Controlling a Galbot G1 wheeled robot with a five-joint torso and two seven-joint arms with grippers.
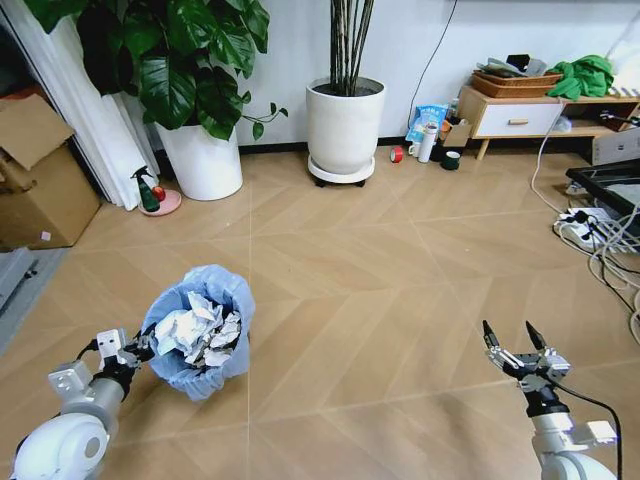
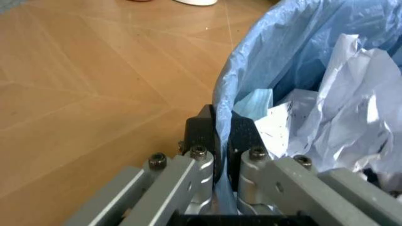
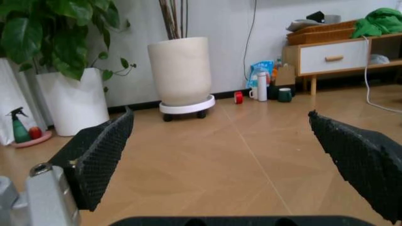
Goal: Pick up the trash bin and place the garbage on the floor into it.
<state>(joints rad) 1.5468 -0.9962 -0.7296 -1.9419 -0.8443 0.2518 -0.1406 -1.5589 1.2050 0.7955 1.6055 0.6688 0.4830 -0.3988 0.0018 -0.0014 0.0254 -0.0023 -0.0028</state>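
Low at robot's left, left gripper [image 2: 217, 141] pinching blue-bag rim of trash bin [image 1: 200, 335], bin tilting w/ paper wads [image 1: 198, 330] inside. Right gripper [image 1: 514, 342] hovering over bare floor [image 1: 380, 290], jaws spread, well apart from bin.

The trash bin [image 1: 200, 335], lined with a crinkly light-blue bag, was held tilted at the lower left of the head view over the herringbone wooden floor [image 1: 380, 300]. Crumpled white paper garbage [image 1: 198, 328] filled it to the rim.
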